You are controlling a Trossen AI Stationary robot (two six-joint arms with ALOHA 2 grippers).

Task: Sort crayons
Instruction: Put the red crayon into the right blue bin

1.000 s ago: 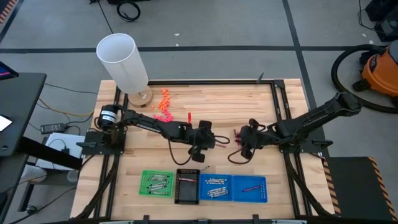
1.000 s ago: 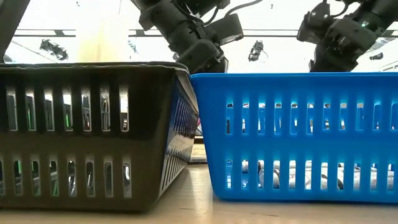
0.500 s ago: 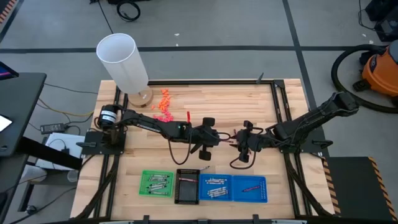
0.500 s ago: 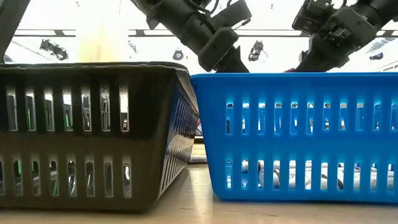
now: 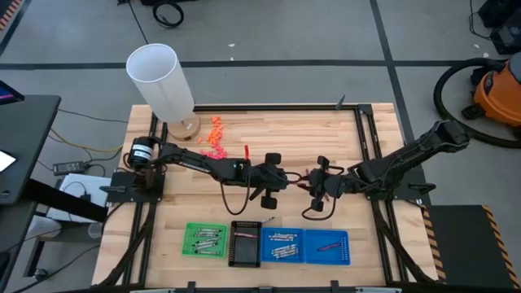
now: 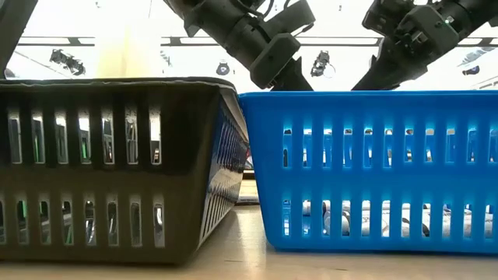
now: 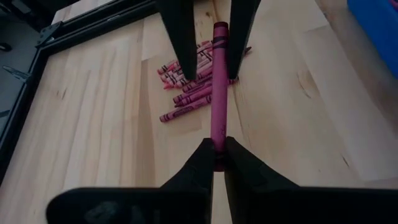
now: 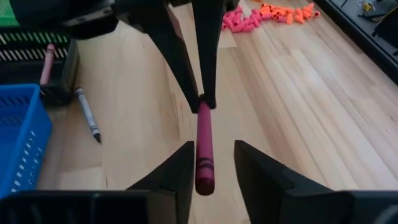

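A: Where is the crayon being handled?

B: A magenta crayon (image 7: 218, 93) sits in mid-air above the middle of the table (image 5: 277, 130), between the two arms. The left gripper (image 7: 218, 163) is clamped tight on one end of it.

A: And the right gripper?

B: The right gripper (image 8: 213, 163) faces the left one. Its fingers (image 8: 180, 168) stand apart on either side of the crayon's free end, with a gap visible on both sides, so it has hold of nothing.

A: Any others about?

B: A loose pile of magenta crayons (image 7: 189, 87) lies on the wood beneath, and one grey crayon (image 8: 87, 115) lies on the table just beside the black tray (image 5: 244, 244). More sit in the row of trays at the near edge: the green tray (image 5: 204, 241), the black one, and two blue trays (image 5: 304, 246), one with grey sticks, the other with a magenta stick.

A: What else is on the table?

B: Small orange and pink lumps (image 5: 214, 137) near a white cylinder (image 5: 161, 80) at the far left corner.
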